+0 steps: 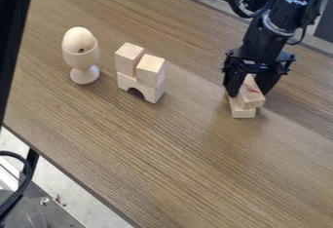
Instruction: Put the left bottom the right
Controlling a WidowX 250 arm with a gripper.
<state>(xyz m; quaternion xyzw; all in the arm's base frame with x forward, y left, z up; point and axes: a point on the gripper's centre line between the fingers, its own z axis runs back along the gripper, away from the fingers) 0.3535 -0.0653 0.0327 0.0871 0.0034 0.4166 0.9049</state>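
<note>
Tool [248, 89], parted block-wide, grips the upper block [251, 95] between fingers, lower block [243, 113] beneath.

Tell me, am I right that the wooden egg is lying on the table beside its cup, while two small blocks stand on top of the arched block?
Not quite: the egg is sitting in its cup, not lying beside it, as the camera view shows. Two small blocks do stand on top of the arched block.
</note>
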